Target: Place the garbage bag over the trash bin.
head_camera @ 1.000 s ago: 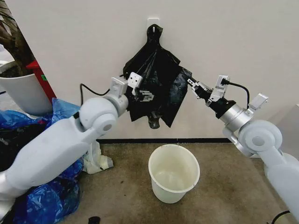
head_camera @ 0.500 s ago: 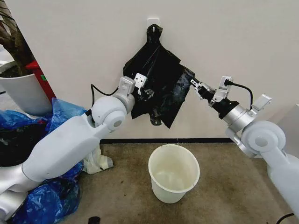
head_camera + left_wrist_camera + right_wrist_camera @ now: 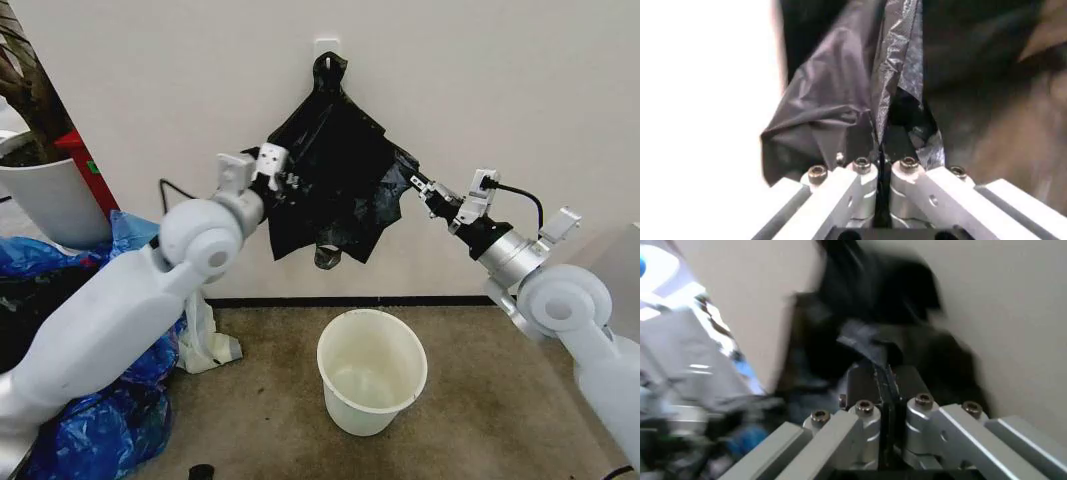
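Holding the bag point(image 3: 335, 195) stretched between both arms, high against the far wall. Far left: plant pot point(image 3: 45, 200) on the floor, blue bags point(image 3: 100, 420) heaped below it near the left arm. Left gripper point(image 3: 283, 180) sits at the bag's left edge, clamped on a fold of black plastic; in the left wrist view the film point(image 3: 883, 100) runs straight down into the closed jaws. Bag's top is bunched at a knot point(image 3: 331, 68) on a wall hook, so it hangs there, body spreading below like a fan. Right gripper point(image 3: 420, 186) pinches the bag's right edge, jaws together on a thin strip; right wrist view is blurred but shows plastic point(image 3: 870, 347) caught between them. Two grips on opposite edges likely meant to pull one bag free and open its mouth wide. Bin point(image 3: 372, 370) stands upright on the floor, below the bag, nearer the camera, empty, mouth up, unlined. Bag well above it, not touching. Task barely begun, judging by this.
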Motion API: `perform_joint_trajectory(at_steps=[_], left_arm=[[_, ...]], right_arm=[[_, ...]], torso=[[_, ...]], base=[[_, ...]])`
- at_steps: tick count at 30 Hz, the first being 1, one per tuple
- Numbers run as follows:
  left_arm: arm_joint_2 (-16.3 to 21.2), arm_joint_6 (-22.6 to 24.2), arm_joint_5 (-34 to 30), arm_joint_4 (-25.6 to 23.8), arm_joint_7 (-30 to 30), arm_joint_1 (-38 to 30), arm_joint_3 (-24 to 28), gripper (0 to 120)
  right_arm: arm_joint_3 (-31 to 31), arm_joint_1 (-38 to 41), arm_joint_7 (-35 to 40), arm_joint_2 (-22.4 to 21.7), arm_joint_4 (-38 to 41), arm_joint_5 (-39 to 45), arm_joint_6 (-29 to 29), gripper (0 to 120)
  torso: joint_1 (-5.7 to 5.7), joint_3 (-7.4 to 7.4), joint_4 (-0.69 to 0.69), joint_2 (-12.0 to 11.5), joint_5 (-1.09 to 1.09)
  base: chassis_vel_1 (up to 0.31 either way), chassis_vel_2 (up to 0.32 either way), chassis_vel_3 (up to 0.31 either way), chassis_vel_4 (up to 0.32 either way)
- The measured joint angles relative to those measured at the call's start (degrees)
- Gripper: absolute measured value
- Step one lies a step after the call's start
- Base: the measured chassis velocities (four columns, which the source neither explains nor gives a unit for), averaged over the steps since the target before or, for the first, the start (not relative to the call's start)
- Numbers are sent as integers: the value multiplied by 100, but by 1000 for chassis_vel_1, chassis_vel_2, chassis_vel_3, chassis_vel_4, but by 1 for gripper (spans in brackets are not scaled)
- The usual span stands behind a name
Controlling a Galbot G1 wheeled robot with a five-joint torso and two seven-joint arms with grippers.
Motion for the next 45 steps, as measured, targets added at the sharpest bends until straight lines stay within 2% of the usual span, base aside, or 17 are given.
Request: perform_joint_trajectory(at_steps=[1, 3, 5, 6, 8, 11, 15, 18, 22, 24, 27, 30, 36, 40, 42, 43, 45], left_arm=[[86, -24, 75, -103, 71, 222, -108, 0], [459, -253, 353, -572, 401, 1147, -410, 0], [674, -726, 416, -916, 850, 1616, -523, 0], [674, -726, 416, -916, 850, 1616, -523, 0], [810, -1195, 304, -1156, 1209, 1744, -573, 0], [910, -1529, -372, -1545, 1329, 1641, -586, 0], [1005, -1576, -846, -1885, 1212, 1597, -588, 0], [1155, -1521, -1208, -2223, 873, 1636, -669, 0], [1263, -1496, -1371, -2263, 740, 1765, -818, 0], [1373, -1503, -1654, -2269, 593, 2213, -1169, 0], [1354, -1601, -1741, -2266, 679, 2622, -1342, 0], [1197, -1849, -1840, -2254, 879, 2865, -1257, 0], [1201, -2170, -2088, -2240, 1452, 2634, -1161, 0], [1456, -2470, -2584, -2155, 2314, 2110, -1111, 0], [1471, -2475, -2722, -2126, 2367, 1999, -1088, 0], [1480, -2480, -3038, -2064, 2422, 1775, -1035, 0], [1440, -2480, -3312, -1962, 2456, 1533, -955, 0]], right_arm=[[-12, -133, 37, 21, 22, -84, 8, 0], [12, -430, 141, 82, 241, -175, 32, 0], [153, -399, 414, 87, 663, 9, 49, 0], [153, -399, 414, 87, 663, 9, 49, 0], [270, -230, 733, 3, 1064, 343, 51, 0], [585, 36, 1286, -238, 1684, 970, 36, 0], [886, -31, 1705, -409, 2063, 1304, -49, 0], [1124, -302, 2276, -429, 2171, 1473, -120, 0], [1233, -477, 2577, -360, 2174, 1541, -163, 0], [1363, -852, 2809, -115, 2173, 1462, -210, 0], [1428, -1104, 2834, 30, 2164, 1345, -254, 0], [1480, -1310, 2866, 122, 2153, 1120, -264, 0], [1612, -1121, 2891, -31, 2144, 1254, -234, 0], [2535, -1130, 2884, -428, 2137, 2029, -257, 0], [2714, -1134, 2898, -502, 2135, 2219, -275, 0], [3061, -1096, 2950, -678, 2135, 2646, -295, 0], [3342, -1026, 3013, -859, 2134, 3063, -312, 0]], torso=[[0, 0, 1, 0, 0], [-1, -1, 4, -1, 4], [-1, -1, 4, 0, -3], [-1, -1, 4, 0, -3], [-1, -2, 2, 0, 3], [-1, -2, 0, 0, 0], [-1, -1, -1, 0, 1], [-1, -2, -1, 0, 3], [-1, -1, -1, 0, 3], [-1, -1, 0, 0, 2], [-1, -1, 3, 0, 3], [-1, -1, -1, 0, 2], [-1, 0, 3, 0, 1], [-1, -1, 1, 0, 5], [-1, 0, 0, 0, 4], [0, -1, -3, 0, 2], [0, 0, -1, 1, 3]], base=[[0, 0, 0, 0], [0, 0, 0, 0], [0, 0, 0, 0], [0, 0, 0, 0], [0, 0, 0, 0], [0, 0, 0, 0], [0, 0, 0, 0], [0, 0, 0, 0], [0, 0, 0, 0], [0, 0, 0, 0], [0, 0, 0, 0], [0, 0, 0, 0], [0, 0, 0, 0], [0, 0, 0, 0], [0, 0, 0, 0], [0, 0, 0, 0], [0, 0, 0, 0]])
